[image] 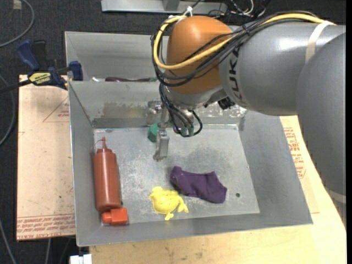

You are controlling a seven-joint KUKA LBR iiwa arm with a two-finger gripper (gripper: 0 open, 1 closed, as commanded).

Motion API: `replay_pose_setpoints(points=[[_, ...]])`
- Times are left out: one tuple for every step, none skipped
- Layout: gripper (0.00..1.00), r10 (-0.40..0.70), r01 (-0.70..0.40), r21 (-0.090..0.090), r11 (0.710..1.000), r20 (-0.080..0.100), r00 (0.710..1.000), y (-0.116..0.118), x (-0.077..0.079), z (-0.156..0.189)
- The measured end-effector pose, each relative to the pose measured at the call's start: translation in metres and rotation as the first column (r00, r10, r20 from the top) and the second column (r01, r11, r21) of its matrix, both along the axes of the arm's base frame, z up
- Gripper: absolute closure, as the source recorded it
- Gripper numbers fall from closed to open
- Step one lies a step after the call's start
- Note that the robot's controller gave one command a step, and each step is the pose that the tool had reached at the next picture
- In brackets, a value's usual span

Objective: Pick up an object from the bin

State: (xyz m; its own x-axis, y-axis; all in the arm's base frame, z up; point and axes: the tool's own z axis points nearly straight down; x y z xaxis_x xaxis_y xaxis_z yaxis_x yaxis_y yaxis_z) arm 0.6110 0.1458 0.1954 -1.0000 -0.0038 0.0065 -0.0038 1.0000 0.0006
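Grey metal bin (132, 164): gripper (160, 154) hung just behind crumpled purple cloth (198, 184), claw state unclear. Risk: straight descent would strike bare metal, grasp nothing.

Grey bin (220, 153); reddish-brown bottle (106, 179), yellow toy (166, 202), purple cloth (199, 184), small teal piece (152, 132).

Red-brown squeeze bottle (106, 180) lying at left; yellow toy (166, 202) just beside purple cloth (199, 184)
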Motion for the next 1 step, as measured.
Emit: replay_pose_setpoints(points=[[0.0,-0.002,0.002,0.001,1.0,0.008,1.0,-0.0007,0.0014,0.0052]])
